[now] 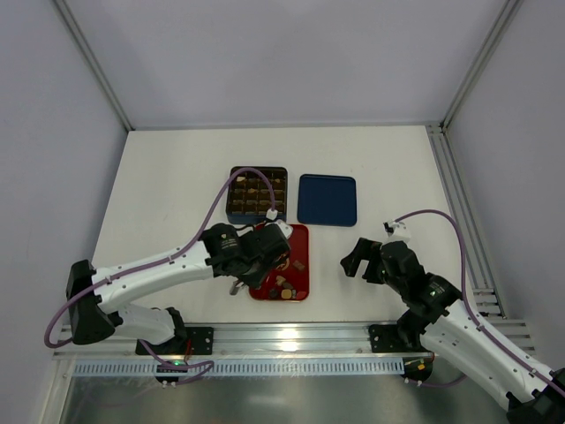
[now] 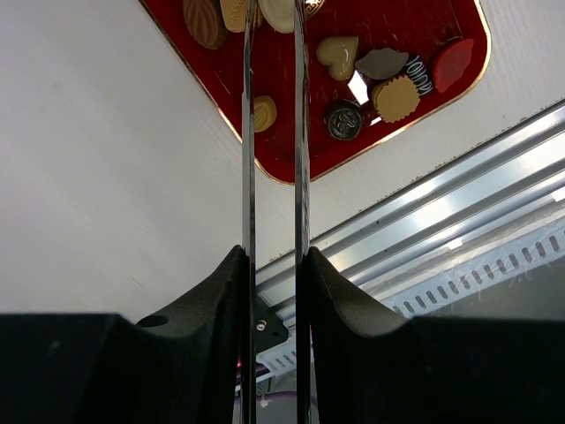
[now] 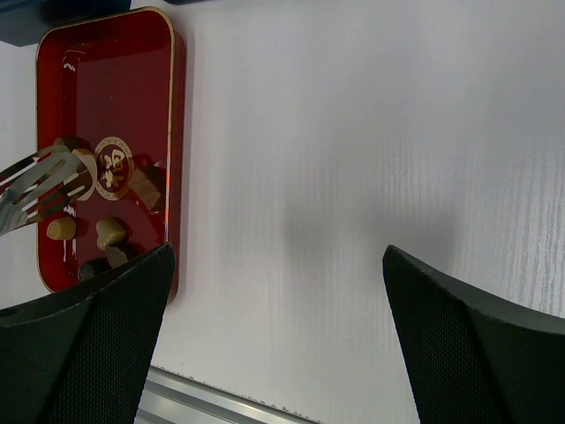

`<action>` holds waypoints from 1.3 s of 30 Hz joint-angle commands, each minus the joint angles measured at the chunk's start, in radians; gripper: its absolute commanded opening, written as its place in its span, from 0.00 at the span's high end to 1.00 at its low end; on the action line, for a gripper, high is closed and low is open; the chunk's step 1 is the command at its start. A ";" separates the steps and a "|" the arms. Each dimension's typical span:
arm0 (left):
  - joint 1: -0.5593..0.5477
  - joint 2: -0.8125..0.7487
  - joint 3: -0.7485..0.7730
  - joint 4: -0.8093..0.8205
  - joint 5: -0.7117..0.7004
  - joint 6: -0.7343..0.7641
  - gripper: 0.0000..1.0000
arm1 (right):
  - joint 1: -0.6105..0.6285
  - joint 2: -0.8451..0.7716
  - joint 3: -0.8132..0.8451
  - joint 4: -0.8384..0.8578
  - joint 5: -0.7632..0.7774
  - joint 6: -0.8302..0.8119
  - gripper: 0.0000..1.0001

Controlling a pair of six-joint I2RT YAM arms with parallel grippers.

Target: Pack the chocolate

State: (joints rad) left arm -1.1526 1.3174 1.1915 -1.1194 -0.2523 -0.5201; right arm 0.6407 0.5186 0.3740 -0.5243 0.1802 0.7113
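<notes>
Several chocolate pieces lie in the red tray (image 1: 301,240): a cream heart (image 2: 338,55), a tan scalloped round (image 2: 395,97), a dark round (image 2: 342,119) and a tan oval (image 2: 263,112). My left gripper (image 2: 274,265) hangs over the tray's left side and is shut on a pair of metal tongs (image 2: 248,132). The long tong blades reach down to a cream piece (image 2: 278,12) at their tips; whether they pinch it I cannot tell. The dark brown gridded box (image 1: 259,194) stands just beyond the tray. My right gripper (image 3: 278,291) is open over bare table right of the tray.
A flat blue lid (image 1: 327,199) lies right of the gridded box. A metal rail (image 1: 291,334) runs along the table's near edge, close to the tray's near end. The right arm (image 1: 424,296) stands at the right front.
</notes>
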 commanded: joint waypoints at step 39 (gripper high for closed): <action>0.468 0.267 0.470 0.096 -0.005 0.173 0.69 | 0.004 0.008 0.036 -0.002 0.012 -0.006 0.00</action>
State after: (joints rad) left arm -0.7097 1.5623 1.6001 -1.0725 -0.2607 -0.3794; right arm 0.6407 0.5304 0.3740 -0.5304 0.1802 0.7105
